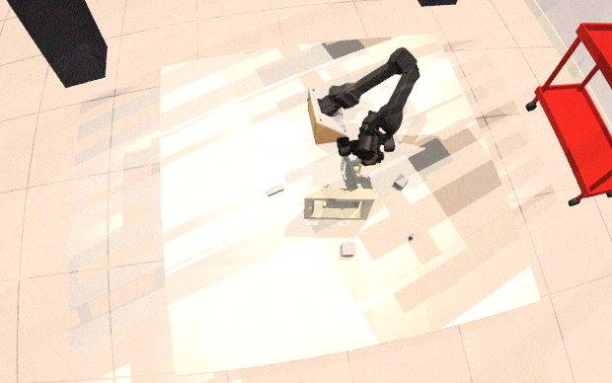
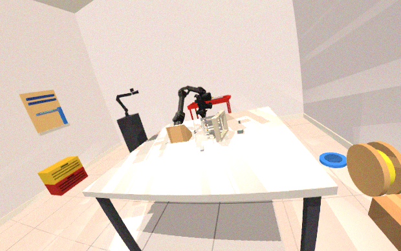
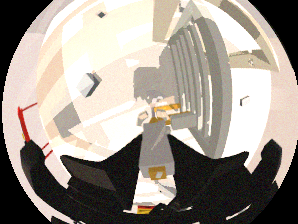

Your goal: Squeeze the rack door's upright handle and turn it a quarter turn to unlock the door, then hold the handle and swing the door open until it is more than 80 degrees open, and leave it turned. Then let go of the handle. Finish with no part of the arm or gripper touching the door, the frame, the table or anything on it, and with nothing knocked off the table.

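In the wrist view, the rack door's grey, block-shaped handle with a brass-coloured inset point(image 3: 156, 145) lies between the fingers of the black gripper point(image 1: 366, 156) point(image 2: 202, 114) point(image 3: 156, 150), which is pinching it; its visible long axis runs roughly from 12 to 6 o'clock, the inset end toward 6; the grey slatted rack door point(image 1: 349, 177) point(image 2: 208, 124) point(image 3: 220, 90) is at the handle's 1 to 2 o'clock. In the top view, this door stands out from the beige rectangular frame point(image 1: 341, 193) point(image 2: 216, 130) point(image 3: 247, 59), its long edge pointing toward about 11 to 12 o'clock; I cannot tell its exact angle. Frame and door stand on the white desk point(image 1: 247, 316) point(image 2: 210, 181); from the frame in the top view, a small grey box point(image 1: 401, 183) point(image 2: 240, 131) point(image 3: 89, 84) sits at 2 o'clock, and a pale flat block point(image 1: 274, 190) point(image 2: 202, 149) point(image 3: 245, 101) at 10 o'clock.
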Robot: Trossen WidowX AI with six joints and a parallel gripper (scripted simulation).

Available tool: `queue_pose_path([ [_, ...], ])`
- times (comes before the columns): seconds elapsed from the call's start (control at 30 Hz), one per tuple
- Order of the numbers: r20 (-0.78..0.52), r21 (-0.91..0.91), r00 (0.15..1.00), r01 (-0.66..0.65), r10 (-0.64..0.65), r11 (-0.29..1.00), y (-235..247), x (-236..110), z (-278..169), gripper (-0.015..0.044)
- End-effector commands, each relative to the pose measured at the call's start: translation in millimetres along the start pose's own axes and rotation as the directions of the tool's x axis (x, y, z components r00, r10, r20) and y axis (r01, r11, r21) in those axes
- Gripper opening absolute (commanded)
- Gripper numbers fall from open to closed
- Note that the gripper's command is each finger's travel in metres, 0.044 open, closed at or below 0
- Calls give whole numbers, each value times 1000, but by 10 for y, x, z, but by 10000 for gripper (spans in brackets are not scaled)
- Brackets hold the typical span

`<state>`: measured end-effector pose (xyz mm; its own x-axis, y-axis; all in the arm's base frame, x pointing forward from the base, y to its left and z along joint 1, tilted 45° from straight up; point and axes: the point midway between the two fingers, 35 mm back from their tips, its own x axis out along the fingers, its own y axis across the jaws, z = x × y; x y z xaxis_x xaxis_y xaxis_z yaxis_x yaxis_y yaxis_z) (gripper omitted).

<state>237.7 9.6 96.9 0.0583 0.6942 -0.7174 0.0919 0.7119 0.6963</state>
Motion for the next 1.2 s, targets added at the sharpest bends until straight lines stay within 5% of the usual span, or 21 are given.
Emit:
queue_pose_path([
  [0.0,4,61,1000,-3,2,998,92,-8,23,10],
  [0.63,5,303,1000,-6,4,953,429,-11,144,10],
  [1.07,5,311,1000,-6,4,951,441,-11,149,10],
  [1.17,5,311,1000,-6,4,951,441,-11,149,88],
])
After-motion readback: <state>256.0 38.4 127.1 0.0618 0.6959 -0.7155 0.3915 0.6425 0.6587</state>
